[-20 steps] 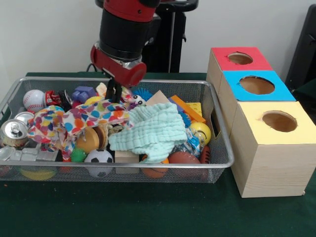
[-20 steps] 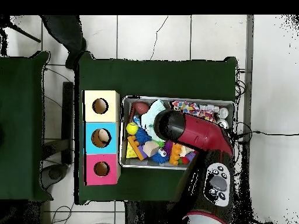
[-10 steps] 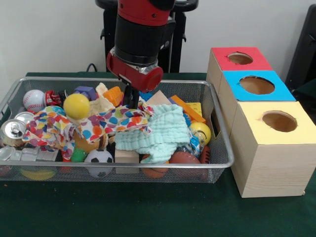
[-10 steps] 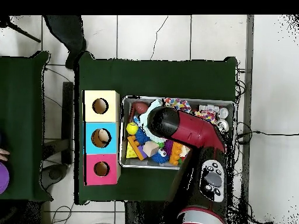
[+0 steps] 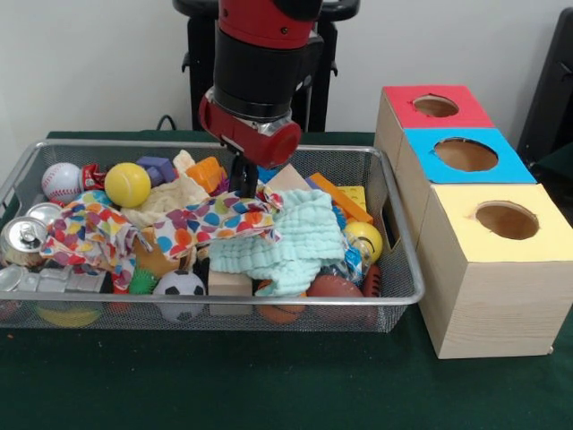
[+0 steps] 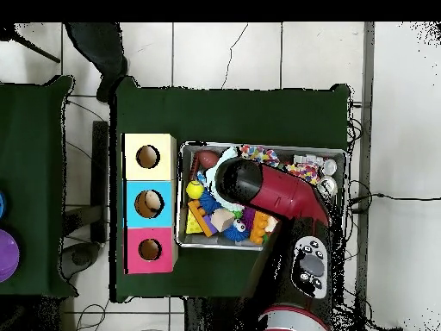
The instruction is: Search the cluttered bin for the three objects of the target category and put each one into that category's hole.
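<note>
My gripper (image 5: 243, 182) hangs low over the middle of the bin (image 5: 394, 235), its dark tips down at the upper edge of the patterned cloth (image 5: 210, 220). The tips look drawn together on that cloth, which stretches leftward from them across the heap, though I cannot tell for sure how tight the hold is. From overhead my arm (image 6: 267, 191) covers the bin's centre and hides the gripper.

Just right of the cloth lies a mint cloth (image 5: 291, 237), bunched up and touching it. A yellow ball (image 5: 128, 184) sits on the pile to the left, with a baseball (image 5: 61, 181) further left by the far rim. A soccer ball (image 5: 178, 285) and a football (image 5: 336, 288) rest against the near wall, and a can (image 5: 24, 240) lies at the left end (its top facing the front camera).

Beside the bin stand three boxes, touching in a row: red box (image 5: 433, 107), blue box (image 5: 465, 156), yellow box (image 5: 501, 224), each with a round hole in its top.
</note>
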{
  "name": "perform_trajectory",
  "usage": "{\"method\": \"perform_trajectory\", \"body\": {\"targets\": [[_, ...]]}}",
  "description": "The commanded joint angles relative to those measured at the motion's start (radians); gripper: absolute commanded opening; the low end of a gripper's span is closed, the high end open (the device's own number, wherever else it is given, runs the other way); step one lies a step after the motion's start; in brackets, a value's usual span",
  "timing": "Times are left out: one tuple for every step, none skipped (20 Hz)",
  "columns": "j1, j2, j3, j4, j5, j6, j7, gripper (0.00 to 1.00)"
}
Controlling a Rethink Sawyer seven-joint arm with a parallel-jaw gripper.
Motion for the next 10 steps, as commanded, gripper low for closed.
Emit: {"method": "perform_trajectory", "body": {"targets": [[0.062, 0.033, 0.007, 0.039, 0.021, 0.109, 0.206, 0.0], [0.068, 0.035, -0.008, 0.036, 0.018, 0.123, 0.208, 0.0], [0.083, 0.038, -0.046, 0.025, 0.006, 0.164, 0.218, 0.0], [0.09, 0.037, -0.068, 0.021, -0.003, 0.181, 0.215, 0.0], [0.098, 0.036, -0.101, 0.012, -0.027, 0.207, 0.199, 0.0], [0.098, 0.036, -0.11, 0.016, -0.031, 0.214, 0.189, 0.0], [0.1, 0.036, -0.13, 0.021, -0.04, 0.232, 0.183, 0.0], [0.1, 0.037, -0.132, 0.026, -0.04, 0.229, 0.175, 0.0], [0.107, 0.042, -0.148, 0.028, -0.044, 0.224, 0.176, 0.0], [0.113, 0.047, -0.156, 0.026, -0.044, 0.225, 0.179, 0.0]]}}
